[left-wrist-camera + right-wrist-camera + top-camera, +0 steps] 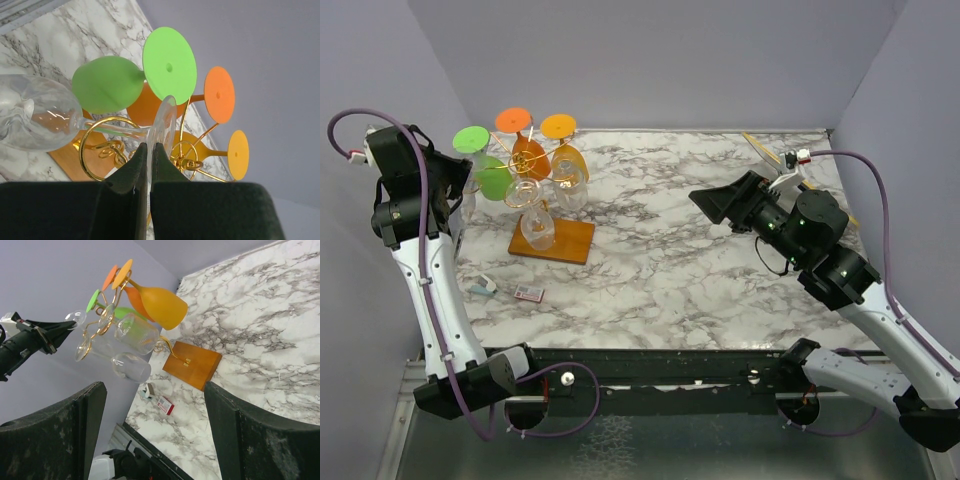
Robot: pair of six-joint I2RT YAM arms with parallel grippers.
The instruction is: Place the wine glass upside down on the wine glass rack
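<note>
My left gripper (149,150) is shut on the rim of the foot of a clear wine glass (35,112). The glass's stem lies inside a gold ring of the wine glass rack (86,165), with the bowl hanging toward the wooden base. In the top view the left gripper (460,188) is at the rack's (575,240) left side. The held glass's bowl (535,228) hangs left of the base. Green, orange and yellow glasses and two other clear ones hang on the rack. My right gripper (715,205) is open and empty, well right of the rack (192,365).
A small red-and-white box (529,293) and a small teal-and-white object (483,288) lie on the marble table in front of the rack. A yellow cable (765,152) runs along the back right. Purple walls close in on the left, back and right.
</note>
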